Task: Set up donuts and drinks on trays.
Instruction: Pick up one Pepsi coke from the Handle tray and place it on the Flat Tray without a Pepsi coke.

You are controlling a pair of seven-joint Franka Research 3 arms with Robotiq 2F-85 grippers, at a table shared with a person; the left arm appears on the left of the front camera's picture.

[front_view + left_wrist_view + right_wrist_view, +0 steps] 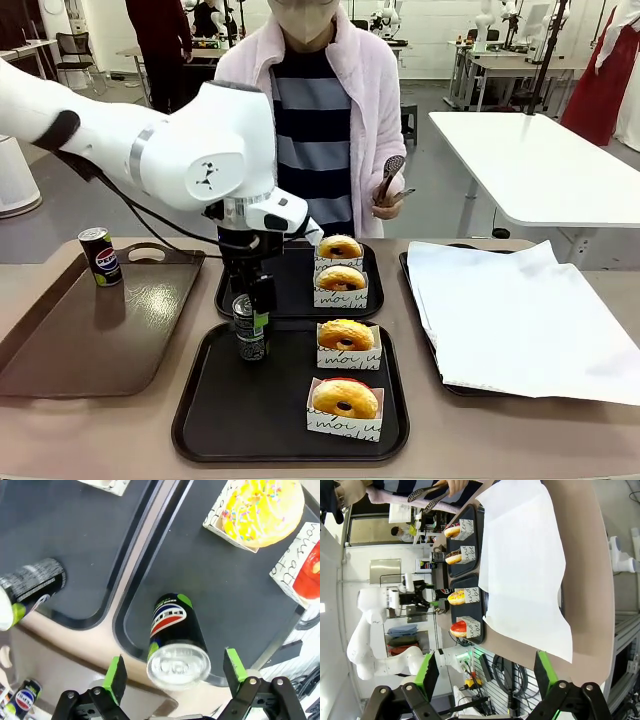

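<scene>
Now our left gripper [175, 672] stands wide open around an upright can [176, 640], pads clear of it.
We see the can at eleven o'clock on the near black tray [215, 415]; our right gripper [485, 672] hangs open, holding nothing.

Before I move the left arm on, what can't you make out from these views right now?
- Far tray, front view: the left arm covers its left part; the can standing there appears in the left wrist view.
- Near-tray can, front view: the left gripper hides its top.
- Paper-lined tray: the white paper covers it.
- Tongs in the person's hand: too small for detail.
</scene>
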